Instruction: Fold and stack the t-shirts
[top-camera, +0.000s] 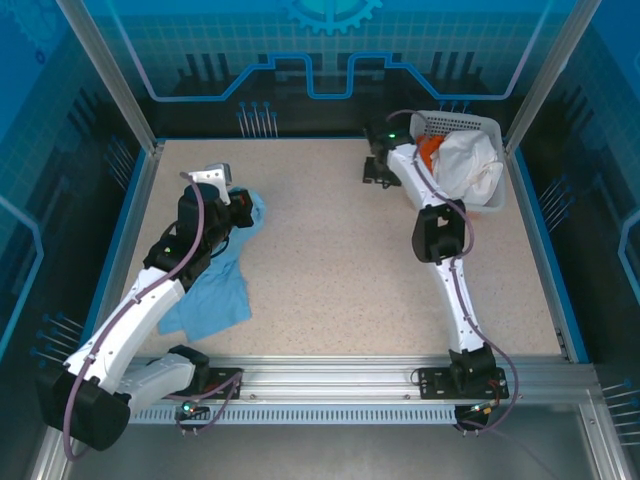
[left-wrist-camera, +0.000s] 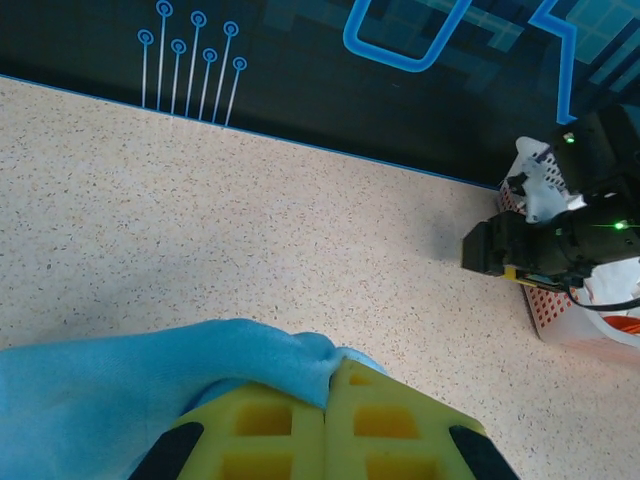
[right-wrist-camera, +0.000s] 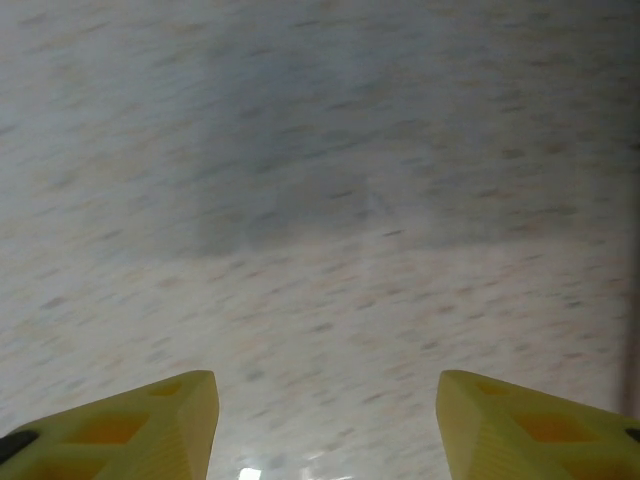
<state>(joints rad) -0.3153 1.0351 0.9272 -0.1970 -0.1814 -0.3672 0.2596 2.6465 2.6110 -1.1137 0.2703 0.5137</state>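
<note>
Yellow left fingers (left-wrist-camera: 260, 430) pinch blue t-shirt (left-wrist-camera: 100, 390); right fingers (right-wrist-camera: 150, 425) stand apart.

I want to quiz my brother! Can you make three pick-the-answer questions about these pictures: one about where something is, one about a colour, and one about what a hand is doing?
1. Where on the table is the basket?
A) far right corner
B) near left corner
C) middle

2. What colour is the shirt in the left hand?
A) orange
B) white
C) blue

3. How is the right hand?
A) shut on a shirt
B) open and empty
C) shut on the basket

Answers:
1 A: the top view shows the basket at the far right corner.
2 C: blue cloth is pinched between the shut yellow fingers.
3 B: its two fingers stand apart over bare table, with nothing between them.
</note>
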